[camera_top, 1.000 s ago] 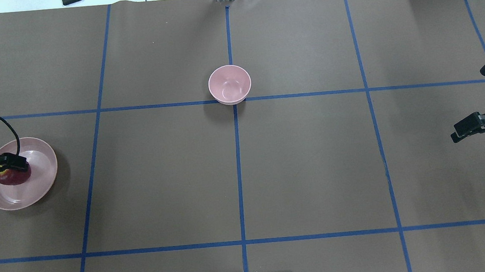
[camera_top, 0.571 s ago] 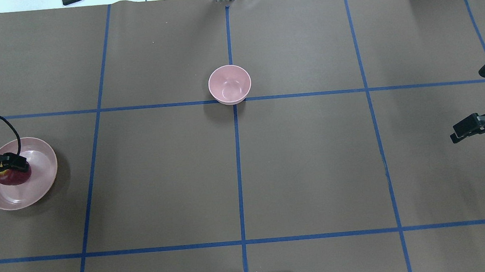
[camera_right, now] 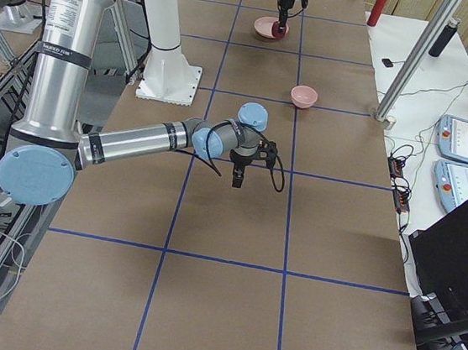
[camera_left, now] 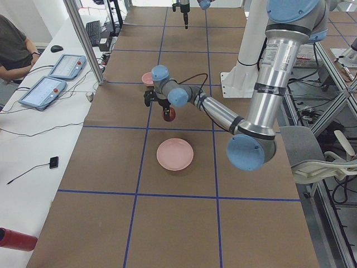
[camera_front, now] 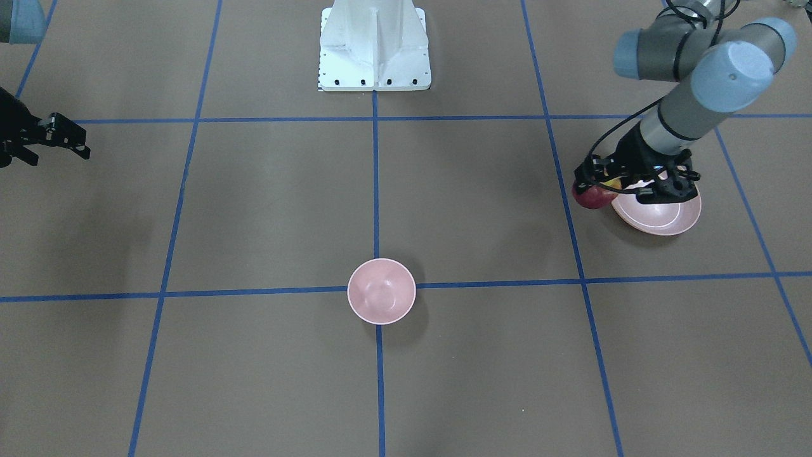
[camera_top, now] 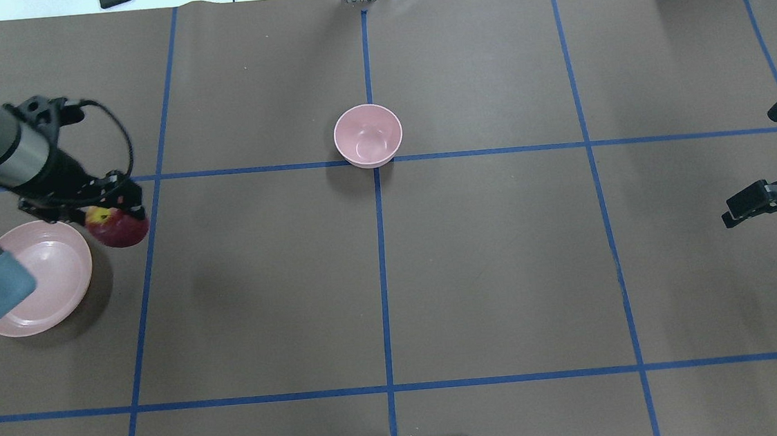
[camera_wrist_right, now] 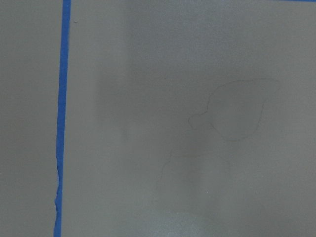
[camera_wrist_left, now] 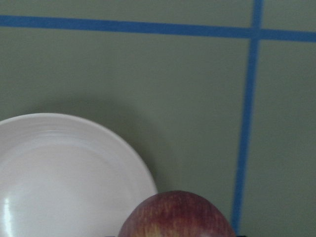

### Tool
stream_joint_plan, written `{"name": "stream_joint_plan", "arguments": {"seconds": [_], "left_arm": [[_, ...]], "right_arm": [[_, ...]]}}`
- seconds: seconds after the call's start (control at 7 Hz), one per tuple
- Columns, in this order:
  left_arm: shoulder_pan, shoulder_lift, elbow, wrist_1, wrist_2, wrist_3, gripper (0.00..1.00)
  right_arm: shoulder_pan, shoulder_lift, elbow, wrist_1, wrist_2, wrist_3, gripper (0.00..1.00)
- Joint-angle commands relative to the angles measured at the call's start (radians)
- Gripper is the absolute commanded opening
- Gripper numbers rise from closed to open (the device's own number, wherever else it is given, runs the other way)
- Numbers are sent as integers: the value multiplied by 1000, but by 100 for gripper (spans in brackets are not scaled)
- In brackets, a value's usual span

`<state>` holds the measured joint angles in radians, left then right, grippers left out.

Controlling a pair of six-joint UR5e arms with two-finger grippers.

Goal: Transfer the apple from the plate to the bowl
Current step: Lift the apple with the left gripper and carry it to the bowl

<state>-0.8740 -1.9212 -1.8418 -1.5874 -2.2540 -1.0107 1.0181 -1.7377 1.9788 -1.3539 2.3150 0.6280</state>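
Observation:
My left gripper is shut on the dark red apple and holds it in the air just beyond the plate's rim, on the side toward the bowl. The apple also shows in the front view and at the bottom of the left wrist view. The pale pink plate lies at the table's left with nothing on it. The small pink bowl stands at the table's middle with nothing in it. My right gripper hangs open and holds nothing at the far right.
Blue tape lines divide the brown table cover into a grid. The robot's white base plate sits at the near edge. A tape line runs between the apple and the bowl.
My left gripper has lifted the apple off the plate and carried it up and toward the bowl, past the plate's rim. The right arm has not moved.

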Motion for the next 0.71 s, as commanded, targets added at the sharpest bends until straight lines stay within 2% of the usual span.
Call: {"name": "stream_joint_plan", "arguments": {"seconds": [0.0,0.14,0.29,0.43,0.57], "left_arm": [[139,-338,97,196,166,-176,0],[156,-499,269,170,172,-225,0],[173,-603,440,55,178,-285,0],[176,-716,663,-97,180,-313,0],[176,-787,776,-144,182,-312,0]], "right_arm": [[-18,0,2,-1,-9,1,100],[-29,0,3,-1,-16,-1,100],[-32,0,3,-1,-19,1,100],[-35,0,5,-1,-31,-1,100],[-41,-2,5,-1,-52,1,100]]}}
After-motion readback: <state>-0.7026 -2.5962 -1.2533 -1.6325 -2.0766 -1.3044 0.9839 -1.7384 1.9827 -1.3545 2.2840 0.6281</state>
